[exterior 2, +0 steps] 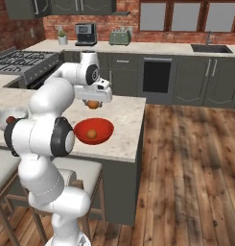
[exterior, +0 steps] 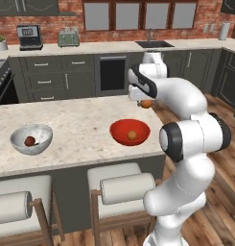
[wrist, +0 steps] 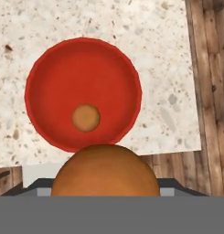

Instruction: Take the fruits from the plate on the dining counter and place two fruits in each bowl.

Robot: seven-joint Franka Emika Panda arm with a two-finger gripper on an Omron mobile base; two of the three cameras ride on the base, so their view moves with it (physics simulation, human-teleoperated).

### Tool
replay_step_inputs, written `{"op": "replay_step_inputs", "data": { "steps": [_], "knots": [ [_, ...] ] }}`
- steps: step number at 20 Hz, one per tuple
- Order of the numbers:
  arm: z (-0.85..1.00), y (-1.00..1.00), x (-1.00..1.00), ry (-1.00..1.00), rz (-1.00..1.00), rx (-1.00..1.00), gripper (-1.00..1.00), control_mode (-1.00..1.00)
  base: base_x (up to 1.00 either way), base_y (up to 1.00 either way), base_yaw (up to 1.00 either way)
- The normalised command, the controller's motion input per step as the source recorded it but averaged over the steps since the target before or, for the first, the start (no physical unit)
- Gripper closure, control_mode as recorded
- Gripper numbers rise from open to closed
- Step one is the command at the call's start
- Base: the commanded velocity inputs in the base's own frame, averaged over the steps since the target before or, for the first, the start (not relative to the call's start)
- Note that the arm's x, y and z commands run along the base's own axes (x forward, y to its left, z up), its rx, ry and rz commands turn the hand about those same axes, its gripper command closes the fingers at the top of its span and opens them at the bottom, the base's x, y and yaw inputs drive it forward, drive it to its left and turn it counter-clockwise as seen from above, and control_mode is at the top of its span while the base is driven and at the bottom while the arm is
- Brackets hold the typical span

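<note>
So the gripper (exterior 2: 93,103) has an orange fruit (wrist: 105,171) clamped between its fingers, up above the red bowl (exterior: 130,132) on the dining counter (exterior: 80,132). That bowl has another orange fruit (exterior: 132,135) inside. Further left, the grey-white bowl (exterior: 31,139) holds the dark red-brown fruit (exterior: 29,141).
</note>
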Motion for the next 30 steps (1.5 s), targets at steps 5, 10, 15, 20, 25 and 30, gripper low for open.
{"op": "replay_step_inputs", "data": {
  "steps": [5, 10, 15, 20, 25, 30],
  "knots": [
    [-0.58, 0.1, 0.36, 0.0, 0.0, 0.0, 1.0, -1.0, 0.0, 0.0, 0.0],
    [-0.63, 0.26, 0.52, 0.0, 0.0, 0.0, 1.0, -1.0, 0.0, 0.0, 0.0],
    [-0.46, 0.01, 0.34, 0.0, 0.0, 0.0, 1.0, -1.0, 0.0, 0.0, 0.0],
    [-0.42, 0.0, 0.14, 0.0, 0.0, 0.0, 1.0, -1.0, 0.0, 0.0, 0.0],
    [-0.47, 0.0, 0.0, 0.0, 0.0, 0.0, 1.0, -1.0, 0.0, 0.0, 0.0],
    [-0.38, 0.0, 0.0, 0.0, 0.0, 0.0, 1.0, -1.0, 0.0, 0.0, 0.0]
  ]
}}
